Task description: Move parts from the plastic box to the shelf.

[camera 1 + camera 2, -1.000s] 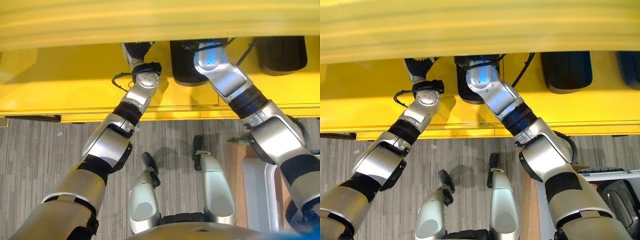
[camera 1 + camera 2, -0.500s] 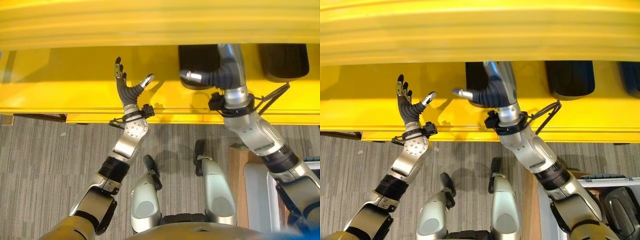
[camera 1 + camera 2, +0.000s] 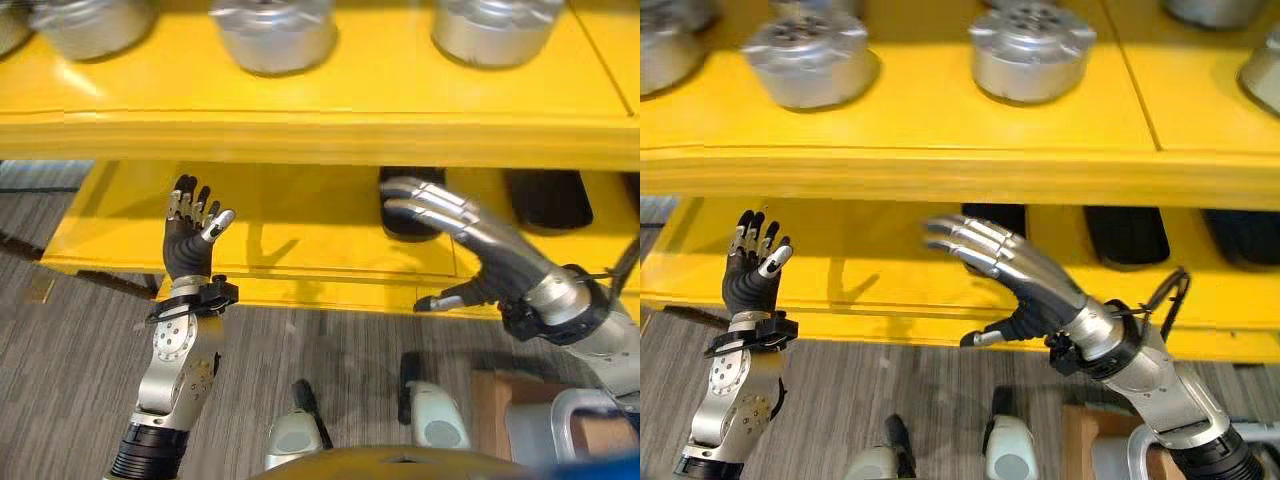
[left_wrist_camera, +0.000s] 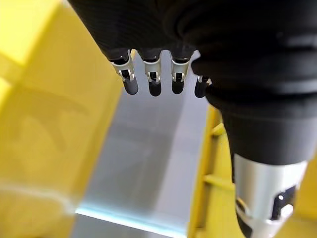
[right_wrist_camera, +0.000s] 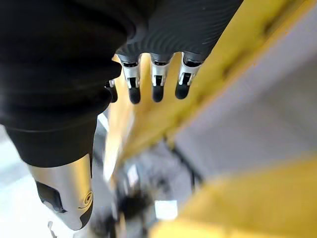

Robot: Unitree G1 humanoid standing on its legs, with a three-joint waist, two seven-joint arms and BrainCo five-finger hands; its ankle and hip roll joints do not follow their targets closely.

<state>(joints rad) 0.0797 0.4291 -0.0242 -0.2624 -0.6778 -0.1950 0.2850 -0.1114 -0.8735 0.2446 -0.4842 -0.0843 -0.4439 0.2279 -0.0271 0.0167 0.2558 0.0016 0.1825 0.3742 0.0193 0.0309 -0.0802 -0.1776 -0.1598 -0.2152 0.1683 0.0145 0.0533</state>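
My left hand (image 3: 190, 240) is raised in front of the yellow shelf's (image 3: 320, 125) lower level, fingers straight and holding nothing. My right hand (image 3: 1025, 275) hovers open before the same level, palm down, just in front of a black part (image 3: 992, 215). More black parts (image 3: 1125, 235) lie on that lower level. Silver round metal parts (image 3: 1030, 50) stand in a row on the upper level. In the wrist views the left fingers (image 4: 148, 82) and the right fingers (image 5: 156, 84) point straight out, with nothing between them. A grey plastic box (image 3: 550, 440) edges in at the lower right.
The upper level's front lip (image 3: 940, 170) juts out above both hands. The bare yellow floor of the lower level (image 3: 300, 215) stretches between my hands. A brown wooden surface (image 3: 492, 405) sits under the box at the lower right. Grey striped carpet (image 3: 70, 350) lies below the shelf.
Both arms have drawn back out of the lower level and the hands now stand open in front of it. The camera has tilted up, bringing the upper level with silver parts into view.
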